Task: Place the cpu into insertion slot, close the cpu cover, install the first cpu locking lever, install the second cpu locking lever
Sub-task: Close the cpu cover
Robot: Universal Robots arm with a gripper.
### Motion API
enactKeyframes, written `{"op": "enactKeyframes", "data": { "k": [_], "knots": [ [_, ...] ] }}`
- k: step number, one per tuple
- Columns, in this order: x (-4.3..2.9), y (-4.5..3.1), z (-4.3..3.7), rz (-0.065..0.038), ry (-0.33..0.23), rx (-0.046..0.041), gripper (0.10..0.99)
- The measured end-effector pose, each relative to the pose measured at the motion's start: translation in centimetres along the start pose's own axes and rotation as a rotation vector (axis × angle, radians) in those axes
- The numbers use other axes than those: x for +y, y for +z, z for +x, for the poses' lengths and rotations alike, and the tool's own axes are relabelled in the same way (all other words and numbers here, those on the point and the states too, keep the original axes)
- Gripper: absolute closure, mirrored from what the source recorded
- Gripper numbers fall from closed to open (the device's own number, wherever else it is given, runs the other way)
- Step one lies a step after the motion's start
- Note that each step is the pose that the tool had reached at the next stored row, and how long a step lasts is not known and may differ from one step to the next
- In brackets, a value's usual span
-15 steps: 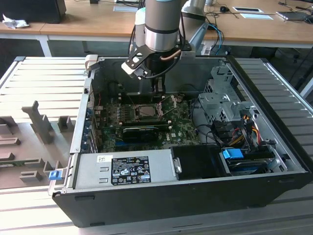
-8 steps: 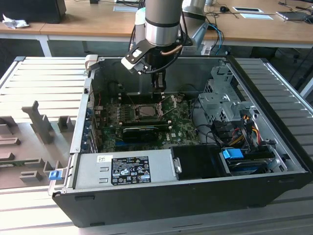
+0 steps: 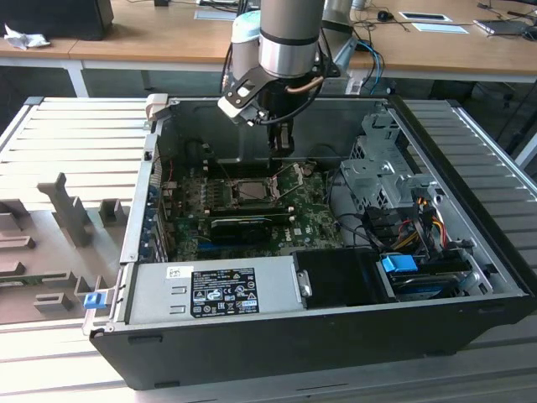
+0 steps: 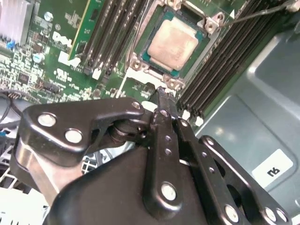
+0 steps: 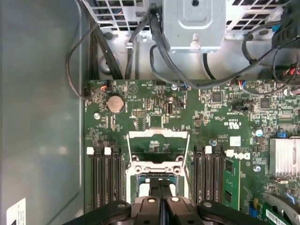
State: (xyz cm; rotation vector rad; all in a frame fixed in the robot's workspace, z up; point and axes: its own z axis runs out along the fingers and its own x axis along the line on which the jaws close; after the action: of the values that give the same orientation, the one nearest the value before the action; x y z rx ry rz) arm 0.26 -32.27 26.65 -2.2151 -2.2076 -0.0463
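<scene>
The cpu [image 4: 171, 42] already lies in the insertion slot [image 4: 136, 63]. In the second wrist view its pale metal face is bare and looks level inside the silver rim, with a thin green edge around it, so I judge the first step as done.

The cpu cover [image 5: 158, 137] is not yet closed. In the first wrist view the silver frame with its square opening is swung back off the socket, over the green motherboard [image 5: 211, 117] beside it. How steeply it stands, I cannot tell.

A thin wire locking lever [image 4: 255, 14] sticks up free above the black memory slots [image 4: 220, 65], not hooked down. The other lever I cannot make out with certainty. So three steps seem left: the cover and both levers.

The gripper [image 4: 161, 90] hangs just beside the socket rim, near the corner of the slot. Its fingers [image 5: 154, 192] are pressed together and carry nothing. In the exterior view the gripper [image 3: 281, 143] reaches down into the open computer case [image 3: 277, 344], a little toward the exterior view's right of the socket.
</scene>
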Motion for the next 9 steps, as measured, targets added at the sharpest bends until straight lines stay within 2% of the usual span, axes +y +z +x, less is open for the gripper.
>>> {"op": "enactKeyframes", "data": {
  "k": [1, 2, 4, 6, 9],
  "knots": [
    [0.26, 0.0, 0.0, 0.0, 0.0, -0.0001, 0.98],
    [1.36, 0.0, 0.0, 0.0, 0.0, -0.0002, 0.98],
    [2.21, 0.01, 0.0, 0.0, 0.0, -0.0002, 0.98],
    [3.47, 0.07, 0.01, 0.0, 0.0, 0.0, 0.98],
    [4.35, 0.17, 0.01, -0.001, -0.002, 0.0004, 0.98]
  ]
}}
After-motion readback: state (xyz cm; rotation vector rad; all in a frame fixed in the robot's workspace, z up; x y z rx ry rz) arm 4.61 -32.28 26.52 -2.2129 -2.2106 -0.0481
